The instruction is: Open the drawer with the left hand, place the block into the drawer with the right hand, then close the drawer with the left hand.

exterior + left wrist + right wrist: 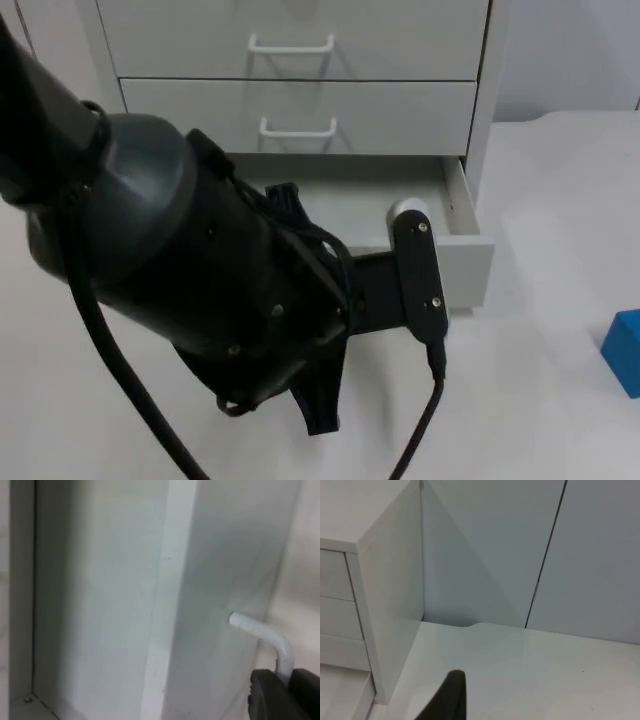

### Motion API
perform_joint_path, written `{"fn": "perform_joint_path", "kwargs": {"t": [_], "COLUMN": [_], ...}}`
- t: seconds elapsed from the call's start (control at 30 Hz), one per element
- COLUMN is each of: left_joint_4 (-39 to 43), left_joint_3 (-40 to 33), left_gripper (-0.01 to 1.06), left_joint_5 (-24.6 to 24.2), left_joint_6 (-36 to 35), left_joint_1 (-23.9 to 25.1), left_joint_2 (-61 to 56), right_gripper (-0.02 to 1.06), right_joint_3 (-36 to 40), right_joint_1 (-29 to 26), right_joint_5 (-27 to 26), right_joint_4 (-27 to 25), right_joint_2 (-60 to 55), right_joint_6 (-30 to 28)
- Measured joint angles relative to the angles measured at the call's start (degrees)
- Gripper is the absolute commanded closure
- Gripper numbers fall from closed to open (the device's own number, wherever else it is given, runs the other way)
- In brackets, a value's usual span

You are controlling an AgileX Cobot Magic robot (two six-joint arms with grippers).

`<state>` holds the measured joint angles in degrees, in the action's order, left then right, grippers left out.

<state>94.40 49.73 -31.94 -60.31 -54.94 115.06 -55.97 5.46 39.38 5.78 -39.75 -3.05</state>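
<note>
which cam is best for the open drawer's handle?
Left wrist view: the white handle stands close up on the drawer front, with the left gripper's fingertip at its bend. In the top view the left arm covers that handle. The right wrist view looks along the cabinet's side.

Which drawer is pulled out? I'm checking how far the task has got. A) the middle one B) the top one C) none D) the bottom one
D: the bottom drawer stands out from the cabinet with its inside showing, while the two drawers above sit flush; the left gripper is at its handle, and the block lies on the table.
</note>
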Motion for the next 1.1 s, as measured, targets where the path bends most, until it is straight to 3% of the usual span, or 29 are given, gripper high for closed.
{"fn": "perform_joint_path", "kwargs": {"t": [0.37,0.63,1.1], "left_joint_4": [-2.9,-3.81,-5.29], "left_joint_3": [0.0,-3.22,-4.12], "left_gripper": [1.05,1.05,1.05], "left_joint_5": [-1.47,1.7,1.72], "left_joint_6": [0.0,0.0,-0.39], "left_joint_1": [-1.82,-3.95,-4.18], "left_joint_2": [0.0,-0.55,-4.07], "right_gripper": [0.02,0.02,0.02], "right_joint_3": [0.0,0.0,0.0], "right_joint_1": [0.0,0.0,0.0], "right_joint_5": [-0.1,-0.13,-0.23], "right_joint_4": [0.0,0.0,0.0], "right_joint_2": [0.0,0.0,0.0], "right_joint_6": [0.0,0.0,0.0]}}
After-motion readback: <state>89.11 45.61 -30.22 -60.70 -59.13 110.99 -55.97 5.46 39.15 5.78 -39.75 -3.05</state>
